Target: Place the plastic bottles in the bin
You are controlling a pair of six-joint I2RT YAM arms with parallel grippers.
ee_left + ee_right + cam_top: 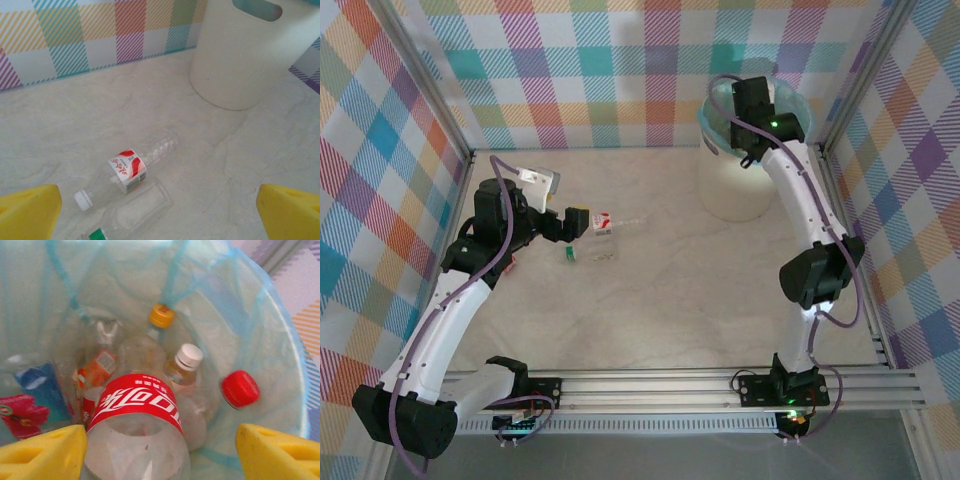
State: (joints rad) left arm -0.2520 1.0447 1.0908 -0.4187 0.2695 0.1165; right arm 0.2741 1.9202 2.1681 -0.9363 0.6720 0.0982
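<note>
The right gripper (160, 454) hangs over the bin (282, 355) with its fingers spread wide. A red-labelled bottle (137, 407) lies loose between them on a heap of other bottles, a sight the wrist view gives where the overhead view has the arm in the way. The left gripper (160, 215), open even wider, holds nothing. Its wrist view shows a white-capped bottle (128, 167) and a green-capped bottle (137, 207) side by side on the table (250, 165), well apart from the bin.
</note>
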